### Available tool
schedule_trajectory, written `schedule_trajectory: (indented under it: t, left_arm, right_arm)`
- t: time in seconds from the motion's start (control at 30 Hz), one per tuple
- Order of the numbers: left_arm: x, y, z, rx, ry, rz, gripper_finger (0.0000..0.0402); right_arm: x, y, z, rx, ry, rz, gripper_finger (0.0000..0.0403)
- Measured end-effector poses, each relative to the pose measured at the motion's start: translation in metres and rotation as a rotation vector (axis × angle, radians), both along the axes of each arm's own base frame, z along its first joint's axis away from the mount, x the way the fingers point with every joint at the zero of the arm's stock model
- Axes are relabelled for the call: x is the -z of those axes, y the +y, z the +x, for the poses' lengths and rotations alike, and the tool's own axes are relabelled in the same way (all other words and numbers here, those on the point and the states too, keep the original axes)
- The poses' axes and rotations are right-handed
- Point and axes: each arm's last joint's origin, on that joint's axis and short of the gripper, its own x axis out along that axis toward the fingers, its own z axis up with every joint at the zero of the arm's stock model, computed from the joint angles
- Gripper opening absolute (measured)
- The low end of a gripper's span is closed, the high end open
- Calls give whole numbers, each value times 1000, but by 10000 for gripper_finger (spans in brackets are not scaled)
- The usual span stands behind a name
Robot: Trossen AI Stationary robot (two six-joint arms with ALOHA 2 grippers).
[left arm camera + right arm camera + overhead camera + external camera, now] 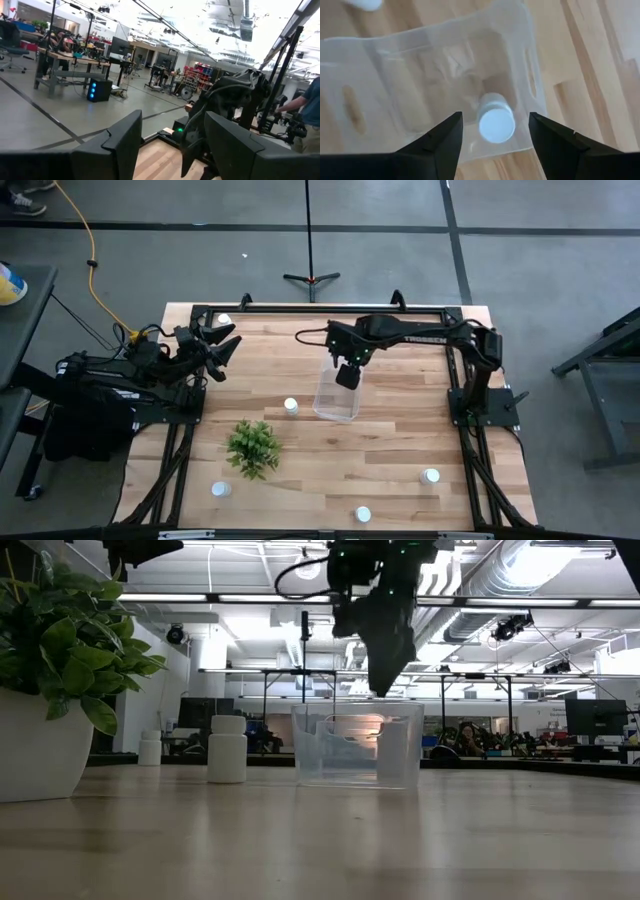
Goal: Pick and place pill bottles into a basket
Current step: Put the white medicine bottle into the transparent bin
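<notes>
The clear bin (335,396) stands on the wooden table near its middle; it also shows in the low view (357,745). My right gripper (495,117) hangs open just above it (347,371), fingers pointing down. One white pill bottle (496,125) shows cap-up inside the bin, between my fingers and apart from both. Other bottles stand on the table at the far left (224,320), beside the bin (290,406) and along the near edge (220,489) (363,514) (431,476). My left gripper (220,345) waits open, raised at the far left.
A small green plant (252,446) in a white pot (30,745) stands near the bin, toward the near left. The black arm frames (470,405) run along the table's left and right sides. People sit at desks in the room behind (465,737).
</notes>
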Motion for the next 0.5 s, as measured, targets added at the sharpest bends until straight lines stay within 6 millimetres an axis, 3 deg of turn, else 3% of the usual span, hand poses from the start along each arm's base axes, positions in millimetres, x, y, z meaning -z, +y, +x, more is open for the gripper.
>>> schedule_trajectory:
  t: [0.2,0.5]
  left_arm:
    - [0,0,0,2,0,1,248]
    - [0,0,0,2,1,1,248]
  right_arm:
    - [-32,7,-15,-141,-121,61,213]
    - [-74,17,-45,-195,-194,-60,207]
